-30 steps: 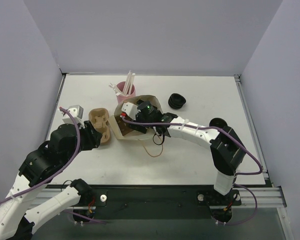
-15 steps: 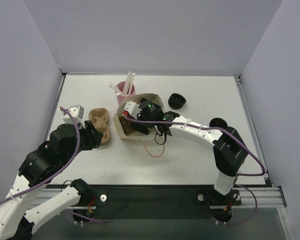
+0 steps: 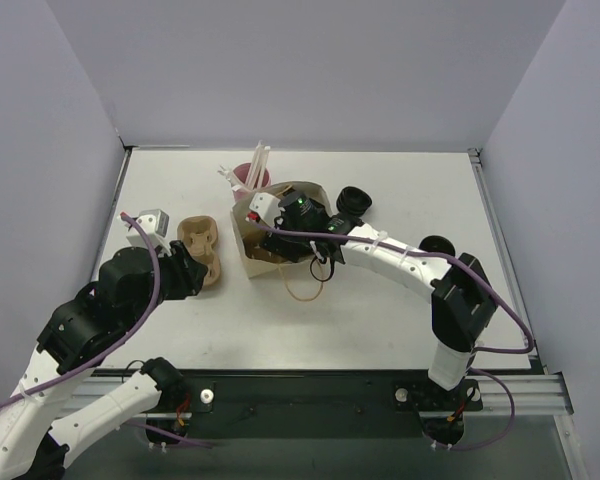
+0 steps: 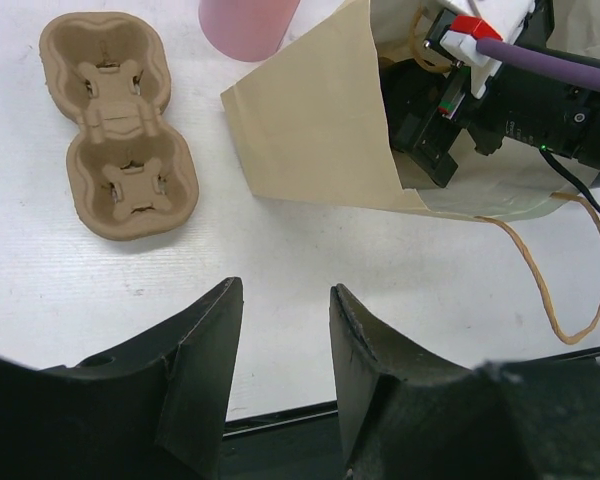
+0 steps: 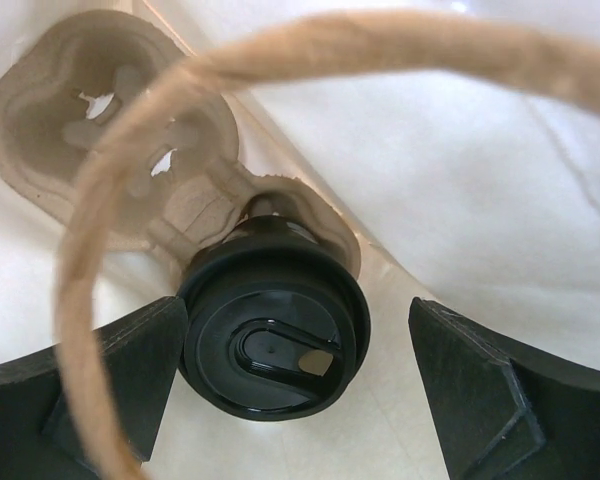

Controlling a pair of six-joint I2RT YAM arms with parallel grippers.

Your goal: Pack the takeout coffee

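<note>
Broadly, the white table fills the top view, with both arms reaching up from its near edge. The left arm stays low on the left side, and the right arm stretches from the lower right toward the centre.

At the centre stands the brown paper bag, upright with its mouth open upward. The right arm's wrist goes into that mouth.

An empty carrier with two cup wells lies flat on the table, left of the bag and apart from it.

Inside the bag, the right wrist view shows a second pulp carrier. The coffee cup, black lid on, sits in that carrier's nearer well. The right gripper is released, its fingers spread wide on either side of the cup.

The left gripper hovers over bare table below the empty carrier, jaws parted and grasping nothing.

A pink cup holding white straws stands just above the bag. Black lids lie by the bag's upper right. The bag's cord handle loops on the table below it.
</note>
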